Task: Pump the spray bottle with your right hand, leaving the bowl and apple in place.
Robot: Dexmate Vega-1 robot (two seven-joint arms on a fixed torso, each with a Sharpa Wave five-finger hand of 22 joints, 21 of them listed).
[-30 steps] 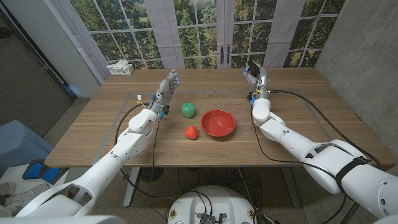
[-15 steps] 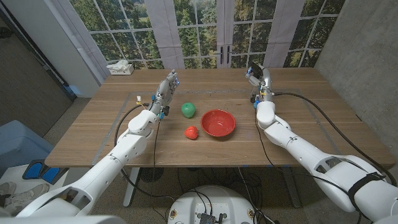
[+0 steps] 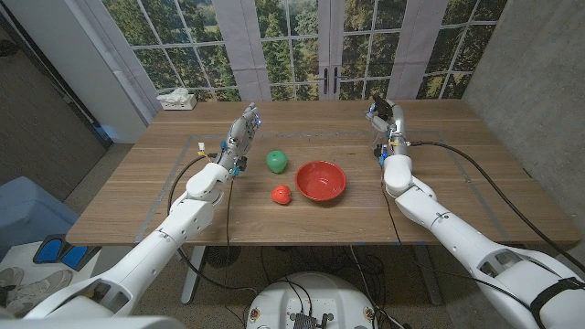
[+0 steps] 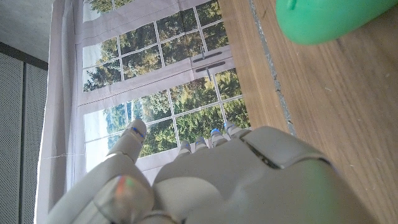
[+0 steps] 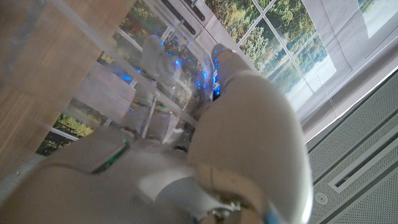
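A red bowl [image 3: 302,183] stands at the table's middle. A green apple [image 3: 277,161] [image 4: 323,18] lies just left of it, and a smaller red fruit [image 3: 281,194] sits in front of that. My right hand [image 3: 384,119] [image 5: 205,137] is raised over the far right of the table, right of the bowl. Its fingers curl around a clear spray bottle [image 5: 158,62], which looks blurred and see-through in the right wrist view. My left hand [image 3: 243,130] [image 4: 217,180] stands upright with its fingers straight and apart, holding nothing, left of the green apple.
A tissue box [image 3: 176,99] sits at the far left corner. A small white object [image 3: 203,143] lies left of my left hand. Black cables [image 3: 457,151] trail over the right side of the table. Glass doors stand behind the far edge.
My right hand and forearm have shifted a little to the right and nearer. The left hand, bowl and both fruits have kept their places.
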